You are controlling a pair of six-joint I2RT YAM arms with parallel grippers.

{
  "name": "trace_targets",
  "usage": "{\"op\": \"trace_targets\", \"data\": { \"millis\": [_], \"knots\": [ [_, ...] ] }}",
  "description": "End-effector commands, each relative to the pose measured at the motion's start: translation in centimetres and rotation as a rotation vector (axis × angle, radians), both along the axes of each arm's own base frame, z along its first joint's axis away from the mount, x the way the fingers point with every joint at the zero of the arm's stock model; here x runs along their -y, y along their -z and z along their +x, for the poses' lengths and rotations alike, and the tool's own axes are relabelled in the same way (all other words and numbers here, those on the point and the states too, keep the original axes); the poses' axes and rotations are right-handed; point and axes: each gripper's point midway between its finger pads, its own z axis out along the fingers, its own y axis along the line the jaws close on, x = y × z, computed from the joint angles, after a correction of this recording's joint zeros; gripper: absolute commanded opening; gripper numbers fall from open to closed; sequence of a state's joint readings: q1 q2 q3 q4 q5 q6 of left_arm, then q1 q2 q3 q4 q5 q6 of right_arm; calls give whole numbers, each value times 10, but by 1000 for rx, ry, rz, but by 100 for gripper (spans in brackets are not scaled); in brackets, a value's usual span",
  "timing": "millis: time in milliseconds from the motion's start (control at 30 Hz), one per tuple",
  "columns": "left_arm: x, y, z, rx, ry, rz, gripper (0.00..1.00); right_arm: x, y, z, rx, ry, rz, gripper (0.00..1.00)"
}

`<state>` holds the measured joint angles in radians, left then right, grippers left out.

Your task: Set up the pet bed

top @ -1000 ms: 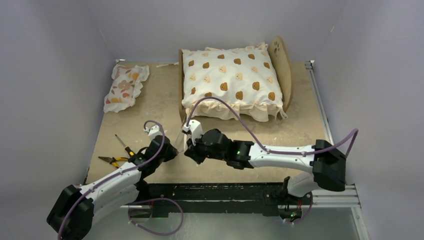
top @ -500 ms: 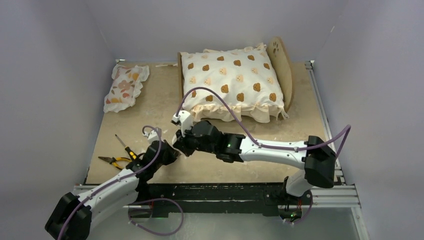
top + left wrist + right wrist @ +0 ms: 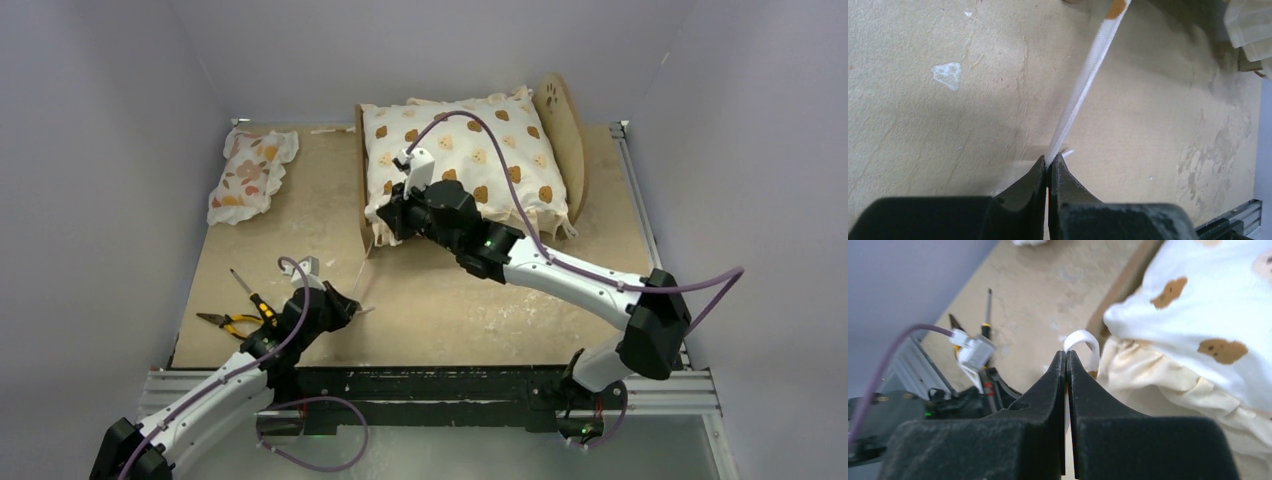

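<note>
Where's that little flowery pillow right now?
In the overhead view, the flowery pillow lies in the table's far left corner, apart from the pet bed to its right; the pliers lie nearer the front edge.

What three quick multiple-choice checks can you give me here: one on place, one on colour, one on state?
1. Where is the floral pillow relative to the pet bed? A on it; B on the table to its left; C under it.
2. What colour is the strap in the left gripper? A blue; B red; C white.
3. How does the right gripper stand? A wide open; B shut on the strap; C shut on nothing.
Answers: B, the pillow lies apart near the far left corner; C, the left wrist view shows a white band; B, it is closed with the strap's loop showing at its tip.
</note>
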<state>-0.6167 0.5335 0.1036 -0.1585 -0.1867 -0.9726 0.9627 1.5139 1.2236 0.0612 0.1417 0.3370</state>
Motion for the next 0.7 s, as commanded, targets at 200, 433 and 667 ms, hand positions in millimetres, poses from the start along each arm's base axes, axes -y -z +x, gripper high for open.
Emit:
{"op": "trace_targets", "data": {
  "millis": [200,433,667],
  "knots": [
    [13,-10,-4,48,93,44,0,-7,-98,-20,193,-127,166,0],
    [27,-13,-5,77,126,-42,0,-45,-24,-43,35,-294,117,0],
    [36,-13,-4,82,148,-79,0,-83,44,-55,-88,-327,50,0]
  ]
}}
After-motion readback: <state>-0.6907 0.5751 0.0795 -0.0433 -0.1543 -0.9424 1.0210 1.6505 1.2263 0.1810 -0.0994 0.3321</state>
